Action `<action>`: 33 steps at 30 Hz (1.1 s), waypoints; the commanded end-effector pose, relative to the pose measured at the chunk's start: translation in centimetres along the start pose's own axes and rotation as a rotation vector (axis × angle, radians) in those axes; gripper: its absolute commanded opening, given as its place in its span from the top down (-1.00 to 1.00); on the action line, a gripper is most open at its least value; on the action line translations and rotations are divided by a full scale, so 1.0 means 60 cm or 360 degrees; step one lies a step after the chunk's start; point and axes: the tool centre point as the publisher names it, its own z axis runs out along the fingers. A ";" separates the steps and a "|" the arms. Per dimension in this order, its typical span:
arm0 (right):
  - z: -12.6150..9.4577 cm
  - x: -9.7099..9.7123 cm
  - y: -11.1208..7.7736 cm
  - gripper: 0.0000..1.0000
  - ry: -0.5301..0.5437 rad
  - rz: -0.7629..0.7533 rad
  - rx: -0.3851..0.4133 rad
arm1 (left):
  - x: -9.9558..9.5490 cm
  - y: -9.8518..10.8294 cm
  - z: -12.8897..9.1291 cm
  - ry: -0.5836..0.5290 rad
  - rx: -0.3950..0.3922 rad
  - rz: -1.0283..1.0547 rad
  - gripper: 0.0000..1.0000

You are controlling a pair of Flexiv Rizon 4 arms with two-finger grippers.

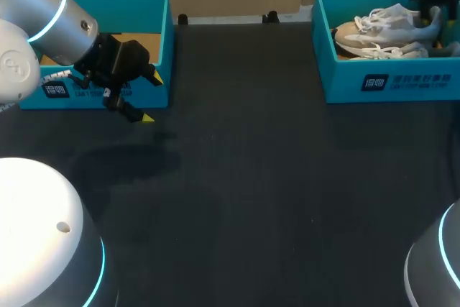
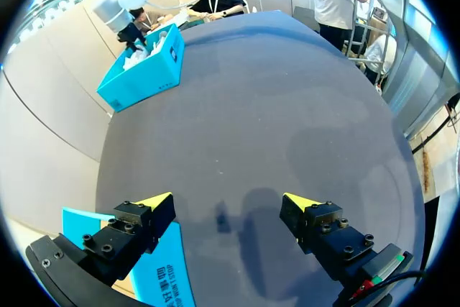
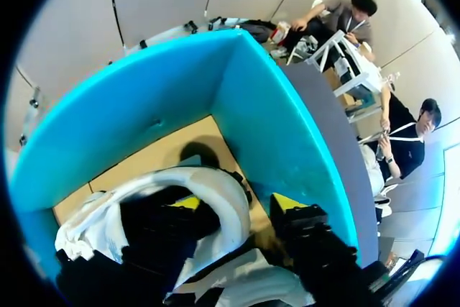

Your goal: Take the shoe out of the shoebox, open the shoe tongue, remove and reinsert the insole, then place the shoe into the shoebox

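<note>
- Teal cardboard shoebox [image 1: 388, 80] at the table's far right holds the pale laced sneaker [image 1: 384, 34].
- Right gripper [image 3: 237, 210] straddles its heel collar, possibly pinching; a shallow hold could slip.
- Left gripper [image 2: 226, 203] spread, holding nothing.

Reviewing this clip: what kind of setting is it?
Likely a robot lab bench: a dark table, two turquoise open shoeboxes, one holding pale laced shoes, the other beside the left end effector.

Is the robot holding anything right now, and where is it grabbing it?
The right gripper pinches the shoe by its heel rim, inside the shoebox. The left gripper is open and holds nothing.
</note>
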 end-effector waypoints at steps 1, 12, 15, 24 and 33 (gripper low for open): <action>-0.013 -0.007 -0.010 -1.00 0.0020 -0.0024 -0.0009 | 0.001 0.000 0.000 -0.0001 -0.0004 0.0001 -1.00; -0.051 -0.008 -0.028 -1.00 0.0111 -0.0046 0.0013 | 0.001 0.000 0.000 -0.0001 -0.0004 0.0001 -1.00; -0.051 -0.008 -0.028 -1.00 0.0111 -0.0046 0.0013 | 0.001 0.000 0.000 -0.0001 -0.0004 0.0001 -1.00; -0.051 -0.008 -0.028 -1.00 0.0111 -0.0046 0.0013 | 0.001 0.000 0.000 -0.0001 -0.0004 0.0001 -1.00; -0.081 -0.015 -0.032 -1.00 0.0135 -0.0093 0.0019 | -0.013 -0.011 -0.025 -0.0110 -0.0053 -0.0244 -1.00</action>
